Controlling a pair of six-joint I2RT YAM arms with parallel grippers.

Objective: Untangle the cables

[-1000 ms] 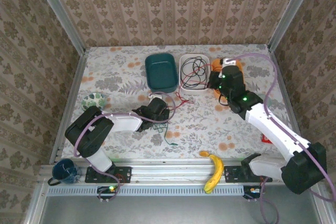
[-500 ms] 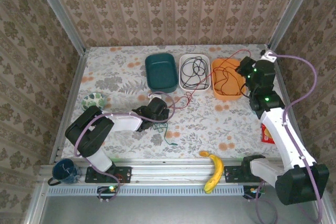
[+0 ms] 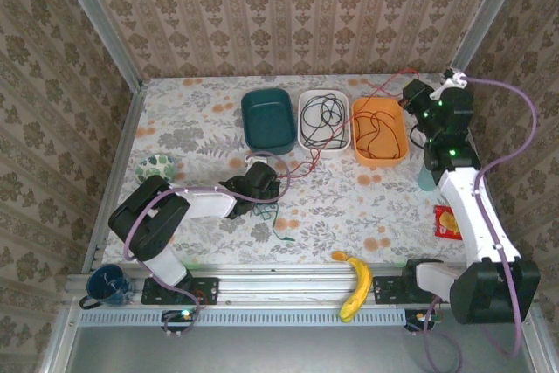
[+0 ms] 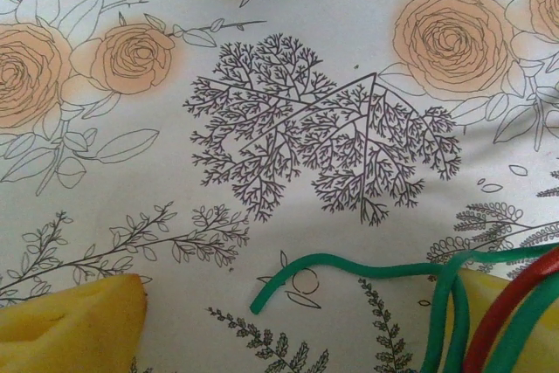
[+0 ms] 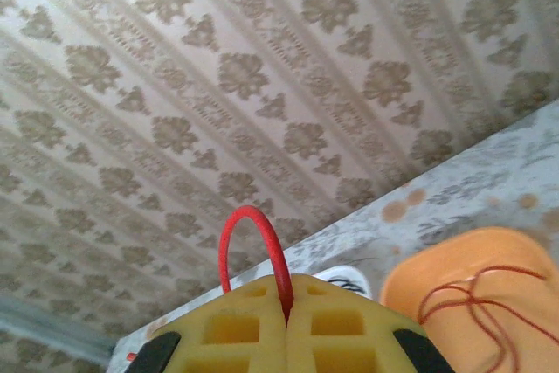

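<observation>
A red-brown cable (image 3: pixel 373 132) is lying as a loose coil in the orange tray (image 3: pixel 397 148). A separate red cable is rising to the right gripper (image 3: pixel 411 91), which is hanging above the far right corner of the table (image 3: pixel 349 203). In the right wrist view the two yellow fingers (image 5: pixel 229 330) are pressing together on the red cable (image 5: pixel 251 249), and a small loop is standing up above them. The red cable is running left over the near corner of the white tray (image 3: pixel 305 141) and down onto the table toward the left gripper (image 3: pixel 262 183).

The black cable (image 3: pixel 321 114) is lying coiled inside the white tray. The green cable (image 3: pixel 281 223) is lying on the table just beside the left gripper. In the left wrist view its free end (image 4: pixel 349 264) is curving between the jaws, which are standing wide apart and holding nothing. The green and red strands (image 4: pixel 494 314) are crossing together over the right yellow finger (image 4: pixel 485 290).

Four cables are showing: one red, one red-brown, one black, one green. Three trays are standing side by side at the far side: a teal tray (image 3: pixel 266 118), the white one and the orange one. Around them are one patterned bowl (image 3: pixel 157 166), one blue mug (image 3: pixel 108 284), one banana (image 3: pixel 354 286) on the near rail, and one red packet (image 3: pixel 448 223).
</observation>
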